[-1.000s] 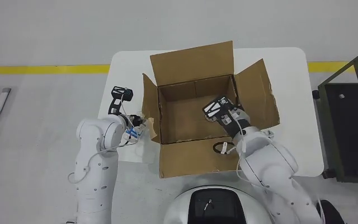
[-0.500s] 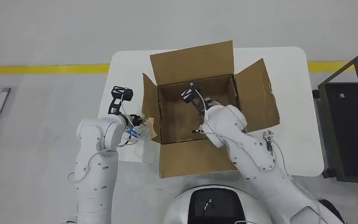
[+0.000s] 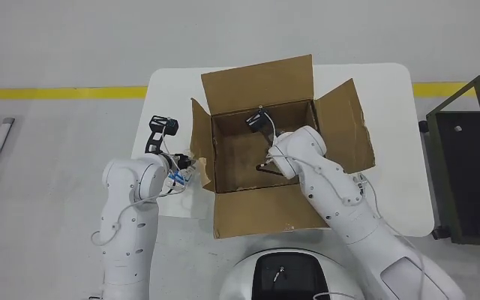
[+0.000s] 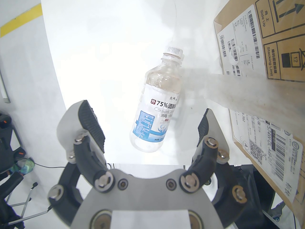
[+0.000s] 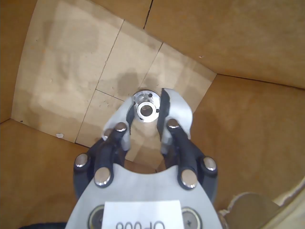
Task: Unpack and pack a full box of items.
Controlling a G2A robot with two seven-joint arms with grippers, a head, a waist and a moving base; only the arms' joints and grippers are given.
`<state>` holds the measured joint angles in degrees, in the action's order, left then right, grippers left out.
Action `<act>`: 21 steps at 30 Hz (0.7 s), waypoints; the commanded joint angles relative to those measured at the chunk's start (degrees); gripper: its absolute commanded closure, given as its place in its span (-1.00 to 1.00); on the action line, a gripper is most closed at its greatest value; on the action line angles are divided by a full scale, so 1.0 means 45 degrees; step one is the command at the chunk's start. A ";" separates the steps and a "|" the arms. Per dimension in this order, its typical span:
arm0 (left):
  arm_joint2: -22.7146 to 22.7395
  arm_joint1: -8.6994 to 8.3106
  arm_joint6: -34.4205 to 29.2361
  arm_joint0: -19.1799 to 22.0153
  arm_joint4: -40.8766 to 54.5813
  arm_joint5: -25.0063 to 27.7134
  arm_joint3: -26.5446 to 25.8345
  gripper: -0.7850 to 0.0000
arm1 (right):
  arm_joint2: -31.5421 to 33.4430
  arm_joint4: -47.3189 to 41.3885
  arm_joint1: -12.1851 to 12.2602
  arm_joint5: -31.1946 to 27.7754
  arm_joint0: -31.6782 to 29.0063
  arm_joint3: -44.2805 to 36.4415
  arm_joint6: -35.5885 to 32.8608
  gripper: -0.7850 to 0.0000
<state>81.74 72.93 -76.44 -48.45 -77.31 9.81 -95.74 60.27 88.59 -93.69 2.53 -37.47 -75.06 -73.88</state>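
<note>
While right gripper [image 5: 147,107] opens over a metal flanged hub [image 5: 152,107] low inside the cardboard box [image 3: 259,82], left gripper [image 4: 146,115] hangs open over a plastic bottle [image 4: 157,106] lying on the table [image 3: 375,82], at box's 9 o'clock. Hub likely dense, rigid, slick; not yet gripped.

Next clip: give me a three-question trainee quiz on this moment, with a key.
1. True or false: the left gripper is shut on the bottle.
2. What does the right gripper open over?
3. Relative to the cardboard box, the bottle lies: A) inside it B) outside, on the white table C) on a flap.
Key: 1. False, it is open. 2. A metal hub, inside the box. 3. B.
</note>
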 commanded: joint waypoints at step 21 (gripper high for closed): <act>0.0000 0.0000 0.0000 0.0000 0.0000 0.0000 0.0000 -1.00 | 0.0248 0.0384 -0.0071 0.0395 0.0227 0.0364 -0.0775 0.26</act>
<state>81.74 72.93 -76.44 -48.45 -77.31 9.81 -95.74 61.31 90.55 -93.93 4.23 -36.99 -74.43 -76.98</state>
